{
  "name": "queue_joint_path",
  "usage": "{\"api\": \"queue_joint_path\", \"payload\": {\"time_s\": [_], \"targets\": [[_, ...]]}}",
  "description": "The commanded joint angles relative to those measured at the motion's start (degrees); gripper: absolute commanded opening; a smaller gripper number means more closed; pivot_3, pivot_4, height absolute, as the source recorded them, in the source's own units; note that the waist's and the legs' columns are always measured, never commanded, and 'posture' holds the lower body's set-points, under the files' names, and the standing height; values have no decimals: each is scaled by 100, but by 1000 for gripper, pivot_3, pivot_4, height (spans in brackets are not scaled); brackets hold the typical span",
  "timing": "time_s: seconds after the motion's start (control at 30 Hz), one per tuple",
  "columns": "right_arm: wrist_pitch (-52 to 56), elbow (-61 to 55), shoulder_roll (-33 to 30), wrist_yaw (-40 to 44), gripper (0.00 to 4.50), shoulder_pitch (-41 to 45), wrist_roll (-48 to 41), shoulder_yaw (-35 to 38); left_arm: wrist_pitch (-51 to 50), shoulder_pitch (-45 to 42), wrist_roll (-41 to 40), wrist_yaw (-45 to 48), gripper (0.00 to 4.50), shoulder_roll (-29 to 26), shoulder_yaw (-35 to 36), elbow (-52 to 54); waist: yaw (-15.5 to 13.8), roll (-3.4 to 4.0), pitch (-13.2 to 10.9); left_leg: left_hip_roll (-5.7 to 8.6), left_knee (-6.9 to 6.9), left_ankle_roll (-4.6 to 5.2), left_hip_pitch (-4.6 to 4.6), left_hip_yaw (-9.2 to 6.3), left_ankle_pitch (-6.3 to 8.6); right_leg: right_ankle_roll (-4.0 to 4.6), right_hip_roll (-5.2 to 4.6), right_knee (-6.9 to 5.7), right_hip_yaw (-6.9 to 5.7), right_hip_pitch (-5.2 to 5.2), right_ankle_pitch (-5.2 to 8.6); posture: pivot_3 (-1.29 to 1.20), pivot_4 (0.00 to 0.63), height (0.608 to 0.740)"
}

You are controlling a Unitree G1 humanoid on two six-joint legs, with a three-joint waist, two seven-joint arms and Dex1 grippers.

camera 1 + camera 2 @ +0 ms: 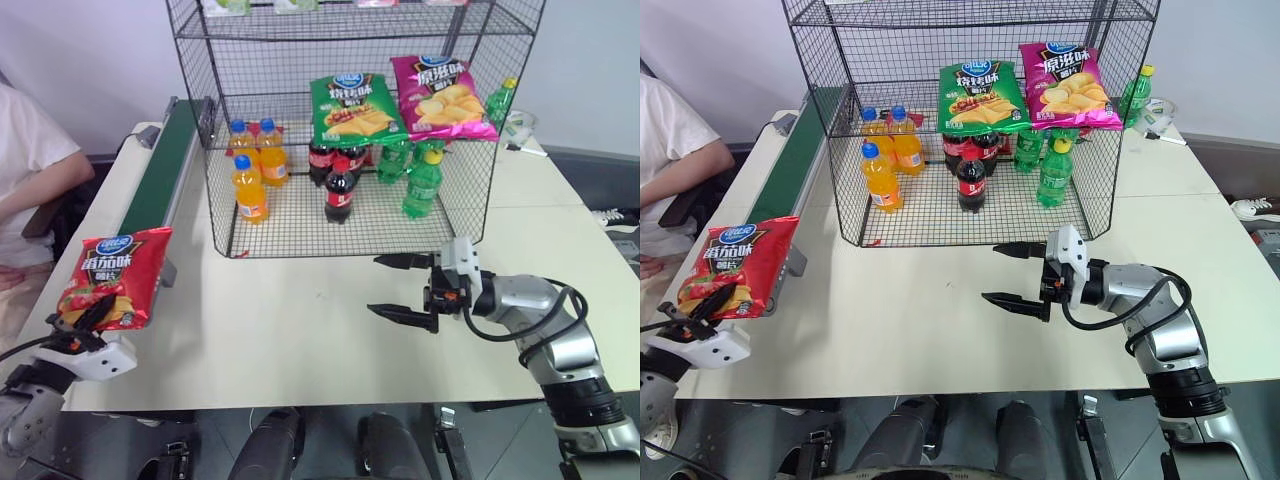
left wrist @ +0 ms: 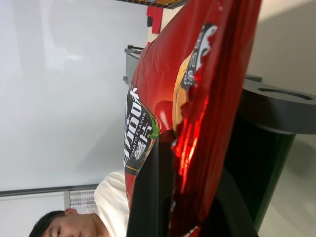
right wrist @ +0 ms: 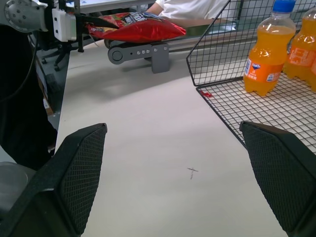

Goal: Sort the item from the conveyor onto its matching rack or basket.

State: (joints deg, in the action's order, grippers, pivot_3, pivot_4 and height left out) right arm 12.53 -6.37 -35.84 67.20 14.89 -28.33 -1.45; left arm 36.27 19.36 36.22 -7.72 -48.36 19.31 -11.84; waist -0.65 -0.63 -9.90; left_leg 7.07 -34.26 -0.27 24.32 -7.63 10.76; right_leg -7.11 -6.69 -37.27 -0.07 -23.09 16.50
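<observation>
The left pincer [image 1: 88, 318] grips the red chip bag [image 1: 113, 277] beside the conveyor's [image 1: 160, 170] near end, the right pincer [image 1: 402, 287] gapes empty over the worktop [image 1: 300, 330], and the wire-mesh rack [image 1: 350, 120] still awaits it.

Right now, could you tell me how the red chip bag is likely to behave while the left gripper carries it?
The red chip bag looks puffed and crinkly, so it is probably light and soft. The left gripper is shut on its lower edge only, so the bag may flop or swing. Its foil shines in the left wrist view, so it could slip between the fingers.
</observation>
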Motion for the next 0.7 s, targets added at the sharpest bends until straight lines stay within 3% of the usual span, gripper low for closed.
{"api": "queue_joint_path", "payload": {"time_s": [0.03, 0.23, 0.33, 0.47, 0.7], "targets": [[-427, -11, 174, -217, 4500, 100, -9, 332, -40, -65, -200, -135, 33, -67, 393, 606, -1, -4, 2, 0, 0, 0, 0, 0, 0, 0, 0, 0, 0, 0, 0, 0, 150, 740], [-1425, -53, 831, -1254, 4500, 111, 354, 737, 7, -44, -265, 333, 33, -193, 716, 2063, 0, -6, 4, 0, -3, -2, -1, 1, -1, 0, 2, -1, 1, 2, 0, 0, 150, 740], [-1516, -108, 997, -1526, 4500, 79, 421, 759, -157, -444, -384, 642, 33, -174, 545, 2630, -4, -3, 3, 0, -2, -4, -1, 1, -2, 1, 4, -2, 2, 0, 0, 0, 150, 740], [-1606, -151, 1122, -1803, 4500, 61, 586, 660, -556, -1892, -392, 1043, 33, -90, -162, 2761, -21, -4, 4, 0, -3, -16, -4, -7, -12, 7, 16, -16, -5, 3, -4, 0, 150, 740], [-1789, -54, 1201, -2167, 4500, 272, 703, 788, -870, -4394, 219, 741, 33, 550, -1404, 1396, 31, 0, 4, 2, 2, -23, -25, -5, -22, 5, 28, -40, 1, 29, -6, 0, 150, 740]]}}
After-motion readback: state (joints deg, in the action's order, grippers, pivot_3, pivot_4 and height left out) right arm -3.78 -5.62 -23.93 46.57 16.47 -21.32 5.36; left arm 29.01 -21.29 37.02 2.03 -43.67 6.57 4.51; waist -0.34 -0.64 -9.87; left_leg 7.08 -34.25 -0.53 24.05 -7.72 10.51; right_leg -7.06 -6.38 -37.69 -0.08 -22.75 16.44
